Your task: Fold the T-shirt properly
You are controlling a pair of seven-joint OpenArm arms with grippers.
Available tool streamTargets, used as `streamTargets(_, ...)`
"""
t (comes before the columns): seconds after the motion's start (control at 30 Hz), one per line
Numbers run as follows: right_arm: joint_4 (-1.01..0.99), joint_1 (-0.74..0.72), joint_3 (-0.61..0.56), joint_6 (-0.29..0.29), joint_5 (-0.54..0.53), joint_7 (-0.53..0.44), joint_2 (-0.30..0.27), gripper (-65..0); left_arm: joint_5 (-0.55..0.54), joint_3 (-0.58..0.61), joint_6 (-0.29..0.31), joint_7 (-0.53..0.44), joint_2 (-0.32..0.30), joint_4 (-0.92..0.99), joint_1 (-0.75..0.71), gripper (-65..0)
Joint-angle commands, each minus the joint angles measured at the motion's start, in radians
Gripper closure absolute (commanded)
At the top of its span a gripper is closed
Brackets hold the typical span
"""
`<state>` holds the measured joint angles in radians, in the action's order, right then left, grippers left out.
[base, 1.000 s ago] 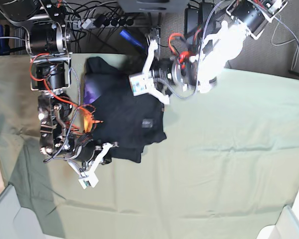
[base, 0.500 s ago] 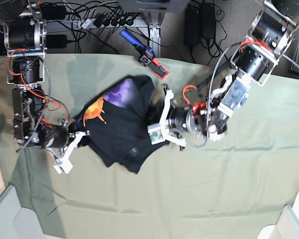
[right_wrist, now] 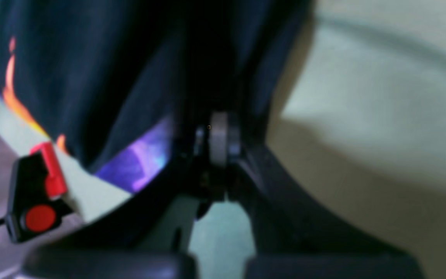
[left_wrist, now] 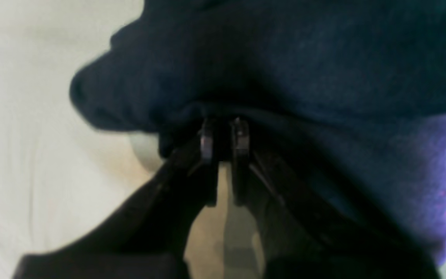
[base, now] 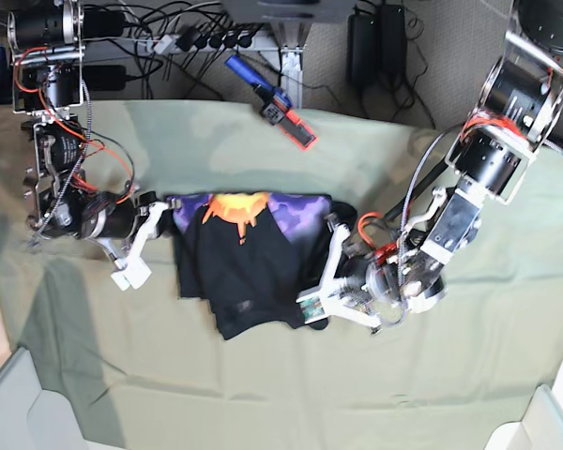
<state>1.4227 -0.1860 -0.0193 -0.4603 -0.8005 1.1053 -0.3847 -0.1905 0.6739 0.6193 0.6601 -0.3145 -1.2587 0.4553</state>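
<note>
The T-shirt (base: 247, 258) hangs stretched between the two arms over the green table cloth (base: 432, 394), nearer its left edge in the base view, its orange and purple print facing up. The left gripper (left_wrist: 223, 133) pinches a dark fold of the shirt between nearly closed fingers. The right gripper (right_wrist: 215, 135) is clamped tight on the opposite edge, beside the purple print.

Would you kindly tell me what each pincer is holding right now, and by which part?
Both grip the T-shirt: the left pincer and the right pincer are each shut on a bunched edge at opposite ends of the printed side, stretching it between them.
</note>
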Motion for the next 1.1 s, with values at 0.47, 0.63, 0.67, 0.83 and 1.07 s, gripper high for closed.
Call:
streamTargets(0.47, 0.151, 0.023, 0.206, -0.087, 0.004, -0.012, -0.006, 0.0, -0.175, -0.205, -0.125, 0.117, -0.209, -0.226, 0.013, -5.9)
streamTargets(0.63, 0.200, 0.078, 0.261, -0.087, -0.011, -0.005, -0.067, 0.0, -0.309, -0.389, -0.068, 0.201, -0.293, -0.363, -0.100, -5.9)
streamTargets(0.67, 0.214, 0.096, 0.270, -0.087, -0.011, -0.005, -0.081, 0.0, -0.327, -0.429, -0.059, 0.206, -0.309, -0.381, -0.135, -5.9)
streamTargets(0.83, 0.292, 0.225, 0.338, -0.087, -0.027, 0.003, -0.150, 0.0, -0.439, -0.665, -0.019, 0.264, -0.357, -0.496, -0.343, -5.9)
streamTargets(1.07, 0.381, 0.456, 0.484, -0.087, -0.056, 0.006, -0.174, 0.0, -0.626, -1.010, 0.060, 0.296, -0.384, -0.626, -0.652, -5.9)
